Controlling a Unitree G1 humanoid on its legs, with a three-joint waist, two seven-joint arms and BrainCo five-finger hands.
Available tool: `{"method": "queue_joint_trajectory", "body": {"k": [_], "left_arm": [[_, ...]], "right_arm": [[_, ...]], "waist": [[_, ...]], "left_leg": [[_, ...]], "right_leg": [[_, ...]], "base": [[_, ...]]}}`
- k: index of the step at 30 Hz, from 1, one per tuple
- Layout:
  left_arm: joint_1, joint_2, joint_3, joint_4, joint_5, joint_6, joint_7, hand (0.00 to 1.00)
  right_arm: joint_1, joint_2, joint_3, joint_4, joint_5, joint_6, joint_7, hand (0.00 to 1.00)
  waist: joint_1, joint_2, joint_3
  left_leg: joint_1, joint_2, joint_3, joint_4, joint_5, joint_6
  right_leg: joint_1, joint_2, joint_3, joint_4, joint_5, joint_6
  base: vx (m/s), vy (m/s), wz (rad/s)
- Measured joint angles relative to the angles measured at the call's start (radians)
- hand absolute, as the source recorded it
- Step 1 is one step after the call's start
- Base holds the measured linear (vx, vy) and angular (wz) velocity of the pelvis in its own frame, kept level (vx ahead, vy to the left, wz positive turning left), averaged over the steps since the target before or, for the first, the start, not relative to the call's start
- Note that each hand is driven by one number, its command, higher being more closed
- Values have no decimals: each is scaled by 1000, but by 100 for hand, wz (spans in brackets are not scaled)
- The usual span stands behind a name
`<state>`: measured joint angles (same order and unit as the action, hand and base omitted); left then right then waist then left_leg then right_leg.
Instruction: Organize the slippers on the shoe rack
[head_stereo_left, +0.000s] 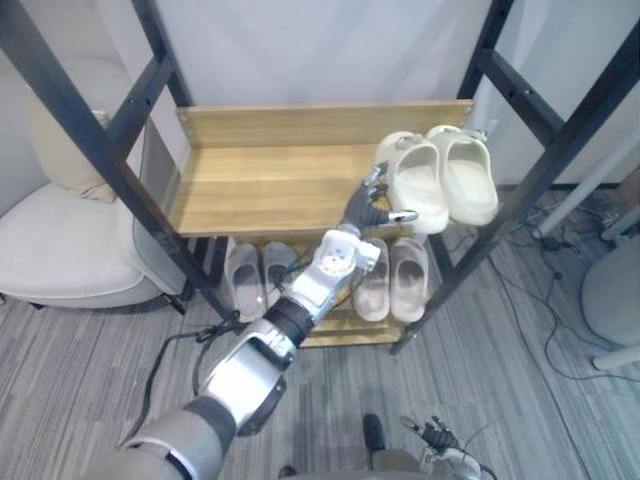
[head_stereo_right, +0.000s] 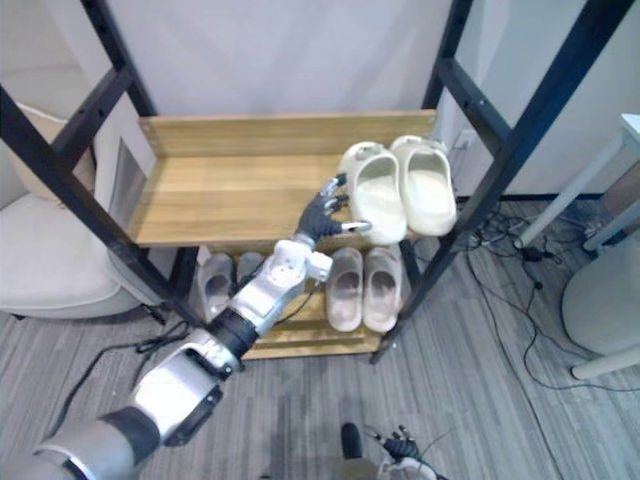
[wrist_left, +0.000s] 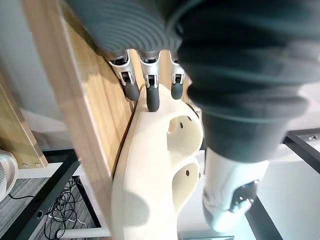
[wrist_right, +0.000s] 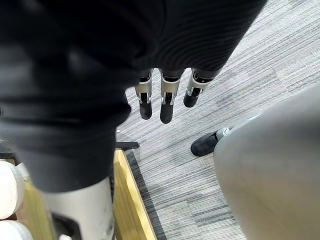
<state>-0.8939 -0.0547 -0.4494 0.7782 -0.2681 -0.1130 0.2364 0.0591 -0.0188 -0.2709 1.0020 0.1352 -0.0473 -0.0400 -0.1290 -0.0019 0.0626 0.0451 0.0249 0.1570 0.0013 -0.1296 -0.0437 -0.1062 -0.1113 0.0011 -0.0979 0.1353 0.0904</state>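
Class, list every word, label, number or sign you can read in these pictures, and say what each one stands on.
No text can be read in any view.
The cream slippers, the wooden shelf, the lower slippers and the left robot hand show no legible print, number or sign.

Robot's right hand (wrist_right: 166, 95) hangs beside the shoe rack's wooden shelf (wrist_right: 129, 200), fingers (wrist_right: 145, 106) loosely straight and holding nothing, over grey striped carpet (wrist_right: 260, 75). A black frame foot (wrist_right: 127, 145) meets the shelf's corner. Across the shelf from the carpet, the rounded ends of two cream slippers (wrist_right: 7, 190) peek in.
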Motion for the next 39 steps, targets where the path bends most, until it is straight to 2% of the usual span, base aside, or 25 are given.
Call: {"method": "queue_joint_trajectory", "body": {"k": [14, 20, 22, 27, 30, 34, 39], "left_arm": [[-68, 19, 40, 76, 2, 3, 1, 0], [-69, 41, 50, 51, 9, 27, -2, 0], [-40, 48, 50, -12, 9, 37, -2, 0], [110, 100, 25, -322, 8, 36, -18, 0], [205, 134, -26, -542, 7, 31, -53, 0], [357, 169, -126, -763, -32, 10, -144, 0], [561, 225, -266, -791, -138, 12, -268, 0]], "right_arm": [[-2, 0, -40, -1, -9, 0, 1, 0], [-7, -2, -33, -1, -9, 0, 1, 0], [-11, -5, -21, -1, -8, 0, 2, 0], [-18, -25, 51, 2, -6, 1, 9, 0], [-24, -45, 88, 38, -1, 0, 14, 0], [-26, -63, 138, 58, 12, 0, 23, 0], [-40, -68, 172, 78, 21, 5, 23, 0]], "waist": [[-1, 11, 8], [-1, 18, 13], [-1, 22, 15], [2, 25, 17], [33, 26, 16], [77, 23, 6], [77, 23, -2]], "left_leg": [[7, 2, 15, -3, -5, -6], [6, 2, 8, -2, -4, -6], [5, 2, -1, -2, -4, -6], [-6, 2, -42, 5, 4, -2], [-11, -1, -71, 20, 6, 1], [-38, -22, -109, 42, 12, 10], [-6, -20, -127, 38, 14, 10]], "right_leg": [[-1, 7, 12, 0, -1, 2], [0, 6, 4, 0, -2, 2], [3, 5, -7, 0, -2, 2], [18, -3, -51, 8, -1, 2], [36, -15, -72, 8, -2, 2], [42, -39, -92, 8, -9, 12], [87, -37, -110, 6, -16, 1]], "base": [[-1, -5, -2], [-2, -13, 2], [-1, -9, 12], [5, -25, 23], [-31, -9, 33], [-72, -2, 28], [-90, -27, 12]]}}
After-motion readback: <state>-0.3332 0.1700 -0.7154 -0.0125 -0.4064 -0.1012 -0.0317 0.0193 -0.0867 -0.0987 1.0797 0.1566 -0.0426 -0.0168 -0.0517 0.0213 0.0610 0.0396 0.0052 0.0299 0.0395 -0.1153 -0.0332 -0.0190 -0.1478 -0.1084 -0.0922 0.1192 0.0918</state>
